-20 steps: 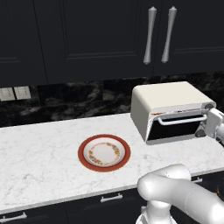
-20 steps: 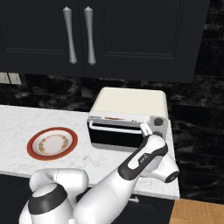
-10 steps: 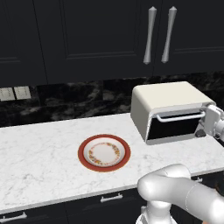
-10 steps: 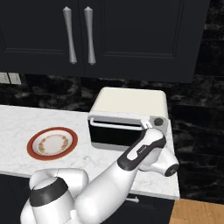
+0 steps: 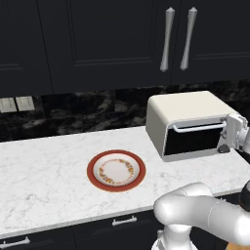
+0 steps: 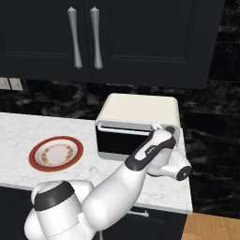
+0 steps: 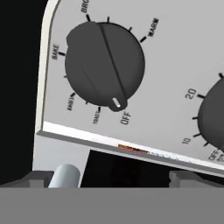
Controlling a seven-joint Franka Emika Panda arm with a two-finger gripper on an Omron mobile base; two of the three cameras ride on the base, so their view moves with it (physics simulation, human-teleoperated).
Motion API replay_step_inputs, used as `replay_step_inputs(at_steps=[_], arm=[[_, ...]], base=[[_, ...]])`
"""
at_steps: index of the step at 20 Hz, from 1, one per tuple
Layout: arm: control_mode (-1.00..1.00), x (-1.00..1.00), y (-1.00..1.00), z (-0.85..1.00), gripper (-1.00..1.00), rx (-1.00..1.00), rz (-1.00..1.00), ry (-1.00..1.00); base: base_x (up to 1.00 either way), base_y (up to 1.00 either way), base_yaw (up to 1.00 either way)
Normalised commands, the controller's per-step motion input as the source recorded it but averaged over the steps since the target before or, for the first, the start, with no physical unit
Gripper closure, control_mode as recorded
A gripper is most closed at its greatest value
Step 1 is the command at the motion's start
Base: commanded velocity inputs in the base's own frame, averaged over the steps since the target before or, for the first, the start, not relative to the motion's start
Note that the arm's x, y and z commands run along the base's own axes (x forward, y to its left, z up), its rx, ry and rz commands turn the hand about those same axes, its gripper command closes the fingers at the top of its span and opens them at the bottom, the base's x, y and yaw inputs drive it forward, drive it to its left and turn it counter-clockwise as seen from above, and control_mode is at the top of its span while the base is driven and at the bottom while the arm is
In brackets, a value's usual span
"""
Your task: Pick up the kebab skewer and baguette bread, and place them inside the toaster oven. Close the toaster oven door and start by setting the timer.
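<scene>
Cream-white and boxy, the toaster oven (image 5: 188,124) sits on the marble worktop (image 5: 44,166) toward its right end, backed against the dark stone wall under the black upper cabinets (image 5: 97,39). You can see its door (image 5: 193,140), the dark glass front panel with a pale bar handle (image 5: 197,128) along the top edge, standing nearly upright but not quite shut against the oven body in both base views. Well to the left of the oven lies a red-rimmed plate (image 5: 116,170) with a pale patterned centre, and nothing lies on it. You will not find the kebab skewer or the baguette bread anywhere on the worktop, and the dark glass does not let you see what is inside the oven.

Your arm reaches across to the oven's right front corner, where the gripper (image 6: 159,129) is pressed up close to the control panel. From the hand camera you look straight at the grey panel: a dark round knob (image 7: 104,64) has its white mark pointing at OFF, with BAKE, WARM and TOAST printed around it. A second dark knob (image 7: 214,116) shows partly at the right edge, ringed with the numbers 10 and 20. Your gripper's two fingertips (image 7: 43,178) stand far apart at the bottom of that view, spread wide and holding nothing.
</scene>
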Motion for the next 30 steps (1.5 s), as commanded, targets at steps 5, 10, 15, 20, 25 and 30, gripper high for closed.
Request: replay_step_inputs(at_steps=[5,10,15,20,25,30], arm=[[-1.00,0.38,0.20,0.05,-1.00,0.01,0.00,0.03],[-1.00,0.33,0.09,0.03,-1.00,0.00,0.00,0.00],[-1.00,0.00,0.04,0.21,-1.00,0.01,0.00,0.00],[-1.00,-0.08,0.05,0.24,-1.00,0.00,0.00,0.00],[-1.00,0.02,0.21,0.21,-1.00,0.00,0.00,0.00],[-1.00,0.20,0.21,0.06,-1.00,0.01,0.00,0.00]], base=[[0.00,0.00,0.00],[0.00,0.00,0.00],[0.00,0.00,0.00],[0.00,0.00,0.00],[0.00,0.00,0.00],[0.00,0.00,0.00]])
